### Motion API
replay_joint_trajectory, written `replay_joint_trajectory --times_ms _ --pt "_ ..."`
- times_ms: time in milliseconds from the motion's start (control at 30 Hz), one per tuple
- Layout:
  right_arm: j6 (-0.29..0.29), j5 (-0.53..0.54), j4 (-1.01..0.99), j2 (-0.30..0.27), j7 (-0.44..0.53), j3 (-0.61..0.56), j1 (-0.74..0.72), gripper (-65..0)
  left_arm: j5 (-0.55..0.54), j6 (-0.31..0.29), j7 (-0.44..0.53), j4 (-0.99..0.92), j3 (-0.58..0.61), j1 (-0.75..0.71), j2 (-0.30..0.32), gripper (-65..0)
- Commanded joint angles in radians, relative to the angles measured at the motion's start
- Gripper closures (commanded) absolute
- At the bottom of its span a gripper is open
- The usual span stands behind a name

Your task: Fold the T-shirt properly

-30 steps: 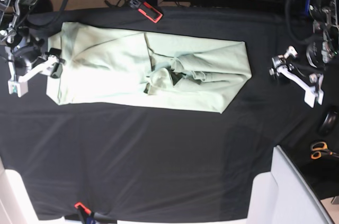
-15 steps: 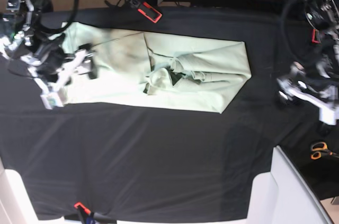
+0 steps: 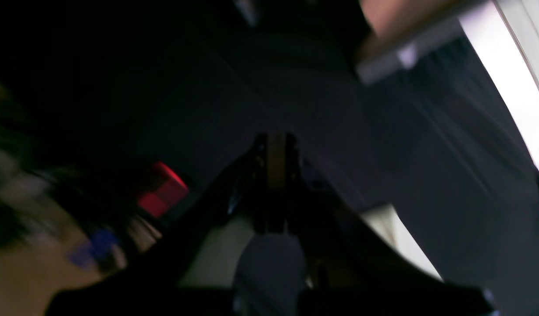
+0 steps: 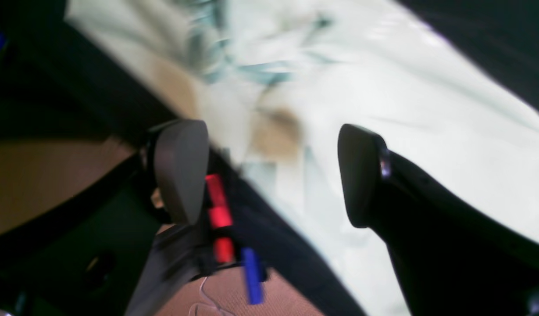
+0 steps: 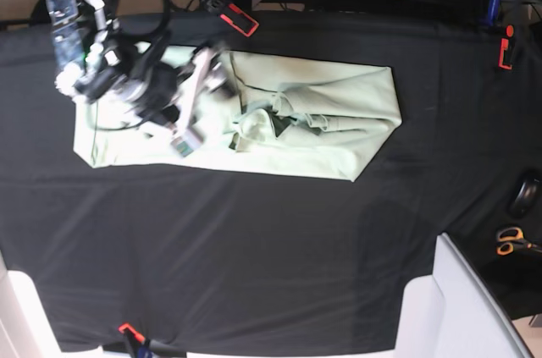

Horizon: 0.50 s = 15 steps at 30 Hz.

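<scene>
T-shirt (image 5: 322, 121) lies mid-table on the black cloth (image 5: 254, 248), already a long strip w/ sleeves tucked in; I judge ~halfway, crosswise folds left. My right gripper (image 5: 193, 96) hovers over the shirt's left part, jaws wide apart, nothing held. Left gripper (image 3: 276, 175) is almost out of base view; wrist cam shows jaws pressed together, empty, over bare cloth.

One overhead view, two wrist views riding close on the arms.

Your base camera looks straight down on the whole black tablecloth (image 5: 254, 248). Your right wrist camera peers past its gripper (image 4: 269, 175) at the T-shirt (image 4: 383, 87), which the base view (image 5: 322, 121) shares. Your left wrist camera sits near dark, blurred cloth.
</scene>
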<state>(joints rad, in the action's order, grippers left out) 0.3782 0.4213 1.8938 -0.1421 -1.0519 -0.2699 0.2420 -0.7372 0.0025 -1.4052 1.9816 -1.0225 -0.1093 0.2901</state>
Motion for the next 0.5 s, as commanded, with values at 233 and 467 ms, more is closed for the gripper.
replay_joint_trajectory --times_ms 233,467 --pt "-0.129 0.020 0.014 0.078 0.098 -0.110 0.044 -44.0 -0.022 0.001 0.082 0.017 0.020 -0.246 0.229 0.0" --pt "-0.129 0.020 -0.076 0.088 0.164 -0.111 0.044 -44.0 0.311 0.000 0.188 -0.001 0.245 -0.344 0.232 0.0"
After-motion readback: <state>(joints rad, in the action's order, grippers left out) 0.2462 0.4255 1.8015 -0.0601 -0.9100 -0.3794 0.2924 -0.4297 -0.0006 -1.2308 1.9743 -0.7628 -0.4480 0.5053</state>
